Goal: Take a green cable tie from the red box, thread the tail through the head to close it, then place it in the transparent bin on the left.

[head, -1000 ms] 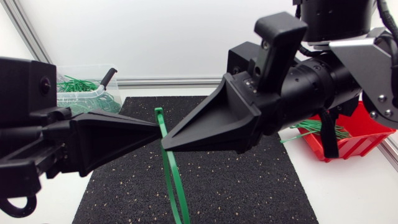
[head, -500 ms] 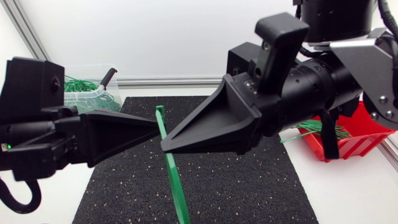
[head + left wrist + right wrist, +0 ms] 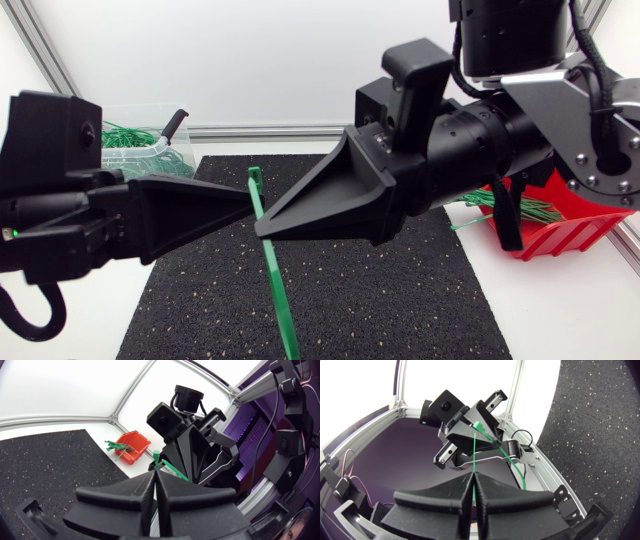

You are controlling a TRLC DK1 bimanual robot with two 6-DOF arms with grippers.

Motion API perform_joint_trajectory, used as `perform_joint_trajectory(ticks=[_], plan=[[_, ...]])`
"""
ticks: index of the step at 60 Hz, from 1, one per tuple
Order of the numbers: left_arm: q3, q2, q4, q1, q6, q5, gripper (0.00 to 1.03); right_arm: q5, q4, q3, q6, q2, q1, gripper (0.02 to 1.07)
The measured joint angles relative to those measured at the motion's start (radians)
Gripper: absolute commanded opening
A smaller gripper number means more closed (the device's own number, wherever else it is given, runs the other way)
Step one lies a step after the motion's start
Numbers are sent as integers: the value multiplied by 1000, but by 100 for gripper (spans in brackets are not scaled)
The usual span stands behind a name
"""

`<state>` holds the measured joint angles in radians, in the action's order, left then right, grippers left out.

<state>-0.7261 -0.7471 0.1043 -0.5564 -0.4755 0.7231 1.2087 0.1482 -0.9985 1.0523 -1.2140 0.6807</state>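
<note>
— Edged leftward since a second ago, the right gripper (image 3: 260, 230) meets the left gripper (image 3: 248, 206) tip to tip; below the fingers one strand hangs where two did.
— Holding what?
— Both finger pairs are pinched closed on the thin green plastic cable tie (image 3: 276, 290), its blocky head just above them, seemingly steadied for threading. The red plastic box (image 3: 590, 225) and transparent bin (image 3: 150, 155) sit well away from the fingers.

Item: green cable tie (image 3: 273, 272). Black mat (image 3: 380, 300) flecked with pale speckles; red box (image 3: 578, 218) at right, holding green ties (image 3: 535, 208).
</note>
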Motion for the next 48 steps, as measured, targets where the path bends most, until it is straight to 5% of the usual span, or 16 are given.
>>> perform_joint_trajectory(ticks=[48], plan=[[0, 2, 0, 0, 0, -3, 3, 4, -16, 4, 0, -32, -16, 8]])
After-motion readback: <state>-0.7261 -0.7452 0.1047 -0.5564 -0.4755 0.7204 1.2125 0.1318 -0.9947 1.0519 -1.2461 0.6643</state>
